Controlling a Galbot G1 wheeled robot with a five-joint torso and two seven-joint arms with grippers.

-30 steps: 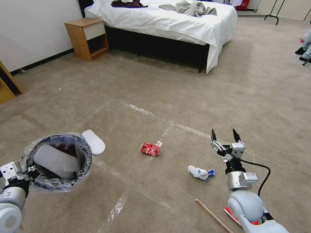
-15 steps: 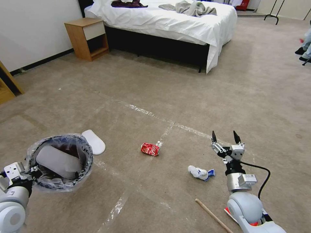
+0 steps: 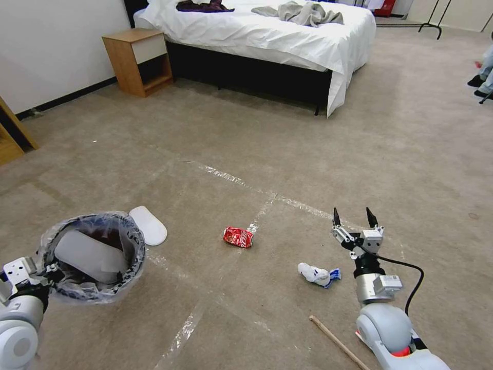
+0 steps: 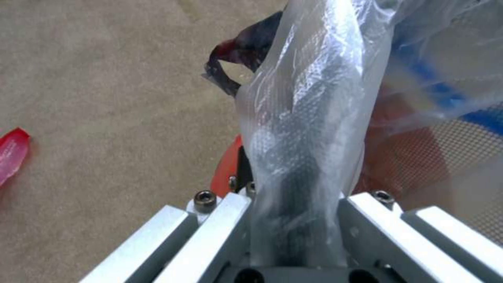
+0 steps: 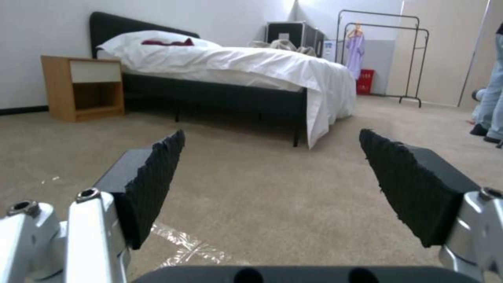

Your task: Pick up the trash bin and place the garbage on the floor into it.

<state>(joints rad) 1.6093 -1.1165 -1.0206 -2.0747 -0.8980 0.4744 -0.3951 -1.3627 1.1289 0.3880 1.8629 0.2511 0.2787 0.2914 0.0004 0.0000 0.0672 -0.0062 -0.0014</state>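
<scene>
Two grippers, one bin, litter spread around a red can (image 3: pixel 238 237).

The left gripper (image 3: pixel 51 271) pinches the rim of the bin (image 3: pixel 92 257), held left of the can with a slipper (image 3: pixel 88 256) inside. Another slipper (image 3: pixel 149 224) lies between bin and can. The right gripper (image 3: pixel 352 218), jaws spread, hovers right of the can; a tissue (image 3: pixel 318 274) lies between them, nearer the robot.
</scene>
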